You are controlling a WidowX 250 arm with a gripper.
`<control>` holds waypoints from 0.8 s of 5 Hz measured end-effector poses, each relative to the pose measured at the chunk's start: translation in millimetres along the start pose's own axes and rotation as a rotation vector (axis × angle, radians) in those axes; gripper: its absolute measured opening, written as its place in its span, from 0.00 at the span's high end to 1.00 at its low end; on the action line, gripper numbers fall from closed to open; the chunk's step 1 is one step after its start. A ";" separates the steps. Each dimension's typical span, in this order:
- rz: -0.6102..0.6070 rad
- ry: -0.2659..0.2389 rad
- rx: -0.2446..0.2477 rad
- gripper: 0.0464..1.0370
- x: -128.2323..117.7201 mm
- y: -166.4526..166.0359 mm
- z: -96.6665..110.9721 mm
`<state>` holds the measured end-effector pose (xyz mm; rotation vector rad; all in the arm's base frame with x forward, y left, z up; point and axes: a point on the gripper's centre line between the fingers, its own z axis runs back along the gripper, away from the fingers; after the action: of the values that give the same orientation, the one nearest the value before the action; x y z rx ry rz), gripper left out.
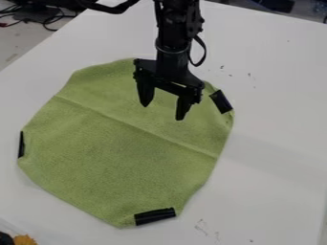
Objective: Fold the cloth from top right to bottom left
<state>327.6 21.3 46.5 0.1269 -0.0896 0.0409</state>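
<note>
The green cloth [115,158] lies spread out on the white table, with a crease running from its upper left to its right side. Black clips or tape pieces sit at its right corner, bottom edge and left edge. Over the upper part of the cloth hangs my gripper [164,111], pointing down, its two fingers wide apart with nothing between them. The black piece at the right corner [221,101] is a short way to the right of the gripper.
The white table [275,143] extends around the cloth, with small dark marks on it. An orange and black object [24,239] is at the bottom left corner. Cables [48,19] lie beyond the table at the top left.
</note>
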 end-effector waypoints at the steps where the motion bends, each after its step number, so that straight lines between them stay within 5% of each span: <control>1: 0.004 0.028 -0.003 0.04 -2.7 -1.7 -9.2; 4: -0.002 0.004 -0.057 0.04 60.7 -21.4 -22.2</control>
<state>390.9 5.0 27.4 0.0704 -0.0871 0.0370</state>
